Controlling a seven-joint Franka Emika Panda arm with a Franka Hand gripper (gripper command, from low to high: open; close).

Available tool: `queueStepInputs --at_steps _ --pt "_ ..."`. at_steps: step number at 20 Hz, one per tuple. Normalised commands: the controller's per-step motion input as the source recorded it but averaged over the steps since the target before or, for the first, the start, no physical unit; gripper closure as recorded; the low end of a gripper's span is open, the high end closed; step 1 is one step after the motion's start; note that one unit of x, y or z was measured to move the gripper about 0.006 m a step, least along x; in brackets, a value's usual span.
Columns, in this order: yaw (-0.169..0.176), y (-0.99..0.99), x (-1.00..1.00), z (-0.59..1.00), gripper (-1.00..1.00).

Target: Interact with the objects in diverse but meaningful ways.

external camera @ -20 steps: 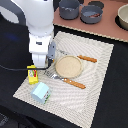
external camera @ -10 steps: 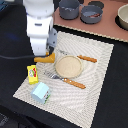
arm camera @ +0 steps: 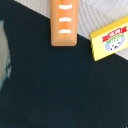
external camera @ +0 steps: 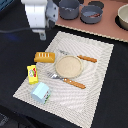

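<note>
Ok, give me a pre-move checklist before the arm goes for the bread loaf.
1. Bread loaf free of neighbours: ok. It lies on the placemat apart from the yellow packet and the plate.
2. Nothing stacked on the loaf: ok; its ridged top shows bare in the wrist view.
3. Fingers open and empty: ok; they are part open and hold nothing.
4. Arm above the target: not ok. Its body sits toward the exterior view's upper left, off the mat.
5. Fork and knife out of the way: ok, both lie beside the plate.
6. Pale blue carton away from the loaf: ok, near the mat's front corner.
</note>
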Motion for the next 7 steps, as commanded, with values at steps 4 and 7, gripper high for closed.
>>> queueStepInputs --at_steps 4,7 --pt "0.000 0.08 0.02 -0.03 -1.00" --pt "0.012 0.43 0.08 -0.01 -1.00"
